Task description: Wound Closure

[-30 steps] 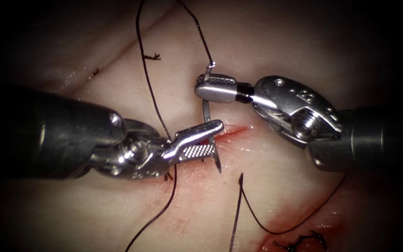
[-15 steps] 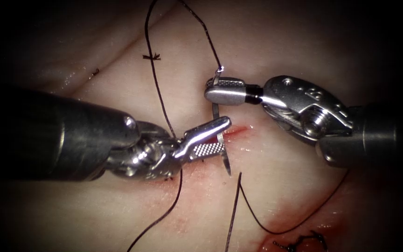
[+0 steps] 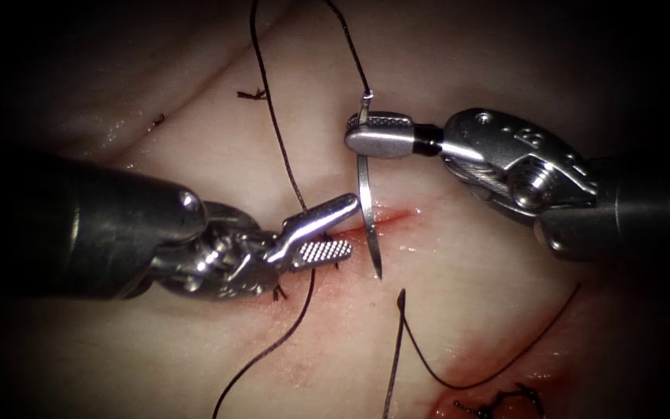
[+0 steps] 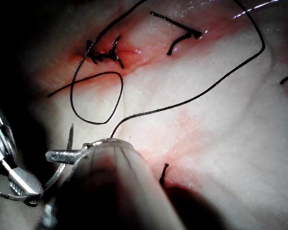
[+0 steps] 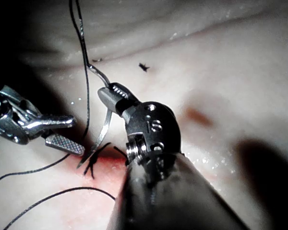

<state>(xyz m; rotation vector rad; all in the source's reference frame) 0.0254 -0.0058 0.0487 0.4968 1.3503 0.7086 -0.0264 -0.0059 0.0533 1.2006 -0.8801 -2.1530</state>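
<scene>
The curved steel needle (image 3: 367, 209) is gripped near its thread end by the closed jaws of the right arm's silver needle driver (image 3: 366, 133), hanging free above the pale tissue (image 3: 459, 310) over the red cut (image 3: 389, 219). The left arm's silver needle driver (image 3: 335, 229) is held with jaws parted and empty, just left of the needle's shaft, with the dark thread (image 3: 277, 132) trailing beside it.

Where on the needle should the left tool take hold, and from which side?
Probably the bare middle of the needle, from the left. The right end effector is shut on it near the thread end, the point hangs free above the cut, and the left end effector sits open beside the shaft, holding nothing.
</scene>
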